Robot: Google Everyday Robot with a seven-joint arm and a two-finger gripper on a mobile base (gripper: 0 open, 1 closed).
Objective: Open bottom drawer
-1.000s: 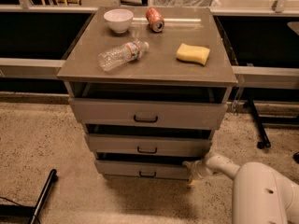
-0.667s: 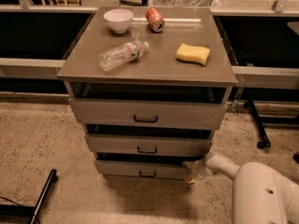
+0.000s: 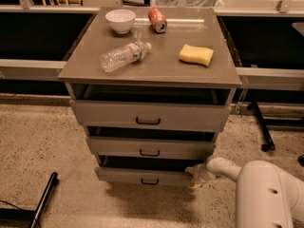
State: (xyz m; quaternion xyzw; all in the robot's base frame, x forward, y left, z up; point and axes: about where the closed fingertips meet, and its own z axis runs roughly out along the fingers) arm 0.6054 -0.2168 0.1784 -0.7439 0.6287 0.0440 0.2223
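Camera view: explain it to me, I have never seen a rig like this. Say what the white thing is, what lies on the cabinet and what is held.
There is one picture, taken from above and in front of a grey-brown cabinet. The white shape at lower right is a robot arm. Its tip, the gripper, is the part that grasps. It sits low, at the right end of the bottom drawer, away from that drawer's black handle. Whether it grips anything cannot be seen. On the cabinet top lie a white bowl, a red can on its side, a clear plastic bottle on its side and a yellow sponge.
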